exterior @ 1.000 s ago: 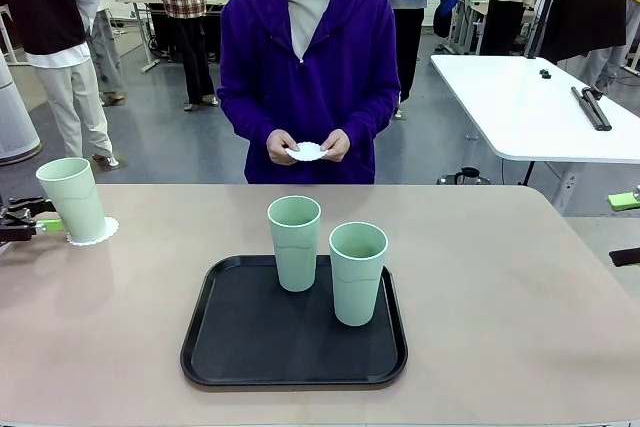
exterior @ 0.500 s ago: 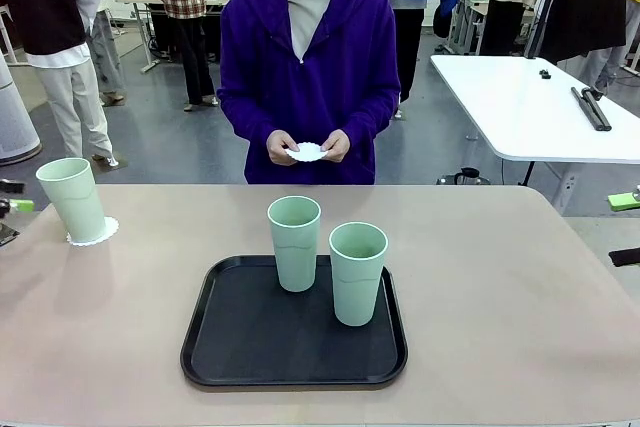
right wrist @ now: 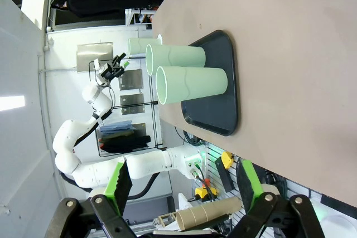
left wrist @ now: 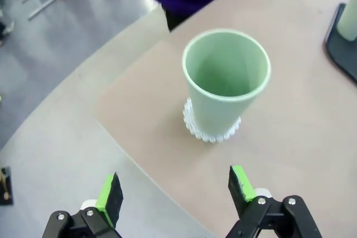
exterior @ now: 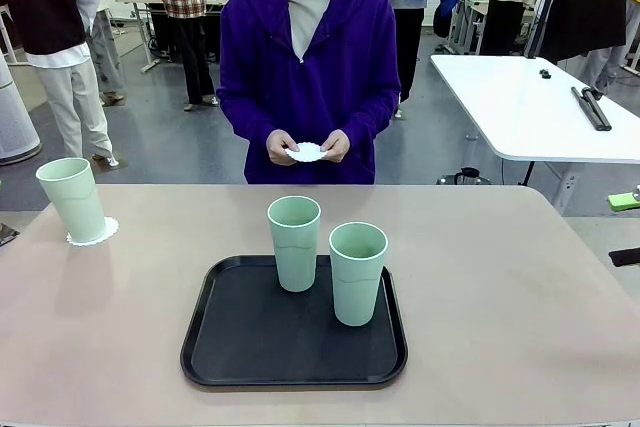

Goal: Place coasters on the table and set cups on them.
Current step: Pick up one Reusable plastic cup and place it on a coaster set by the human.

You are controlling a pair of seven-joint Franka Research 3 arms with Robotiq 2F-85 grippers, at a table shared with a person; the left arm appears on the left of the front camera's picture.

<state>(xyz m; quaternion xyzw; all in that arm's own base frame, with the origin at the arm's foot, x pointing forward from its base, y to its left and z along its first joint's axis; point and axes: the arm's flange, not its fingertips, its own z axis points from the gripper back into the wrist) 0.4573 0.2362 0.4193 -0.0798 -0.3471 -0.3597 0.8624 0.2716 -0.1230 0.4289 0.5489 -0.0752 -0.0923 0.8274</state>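
My left gripper (left wrist: 174,185) hung low in the left wrist view, fingers spread wide with nothing between them. Just beyond, at mid-frame, the first cup (left wrist: 226,82) stood upright on its coaster (left wrist: 212,133), clear of both pads. In the front view that pair sat at the far left of the table (exterior: 500,297).

My right gripper (right wrist: 184,174) was likewise spread and empty at the bottom of the right wrist view. Above it in that rolled frame, the tray (right wrist: 233,98) carried two cups lying sideways in the picture, rims toward frame left. The front view showed them upright: the front cup (exterior: 357,272) right of centre, and the rear cup (exterior: 294,242) just beside it to the left, with a narrow gap between them. Neither had a coaster on the table yet.

I judged the front cup the next to lift. Its long axis was vertical, so a level side grasp suited, and my right arm looked the nearer.

Farthest, at upper centre, the person's hands (exterior: 338,144) held a spare coaster (exterior: 307,152) beyond the table's far edge.
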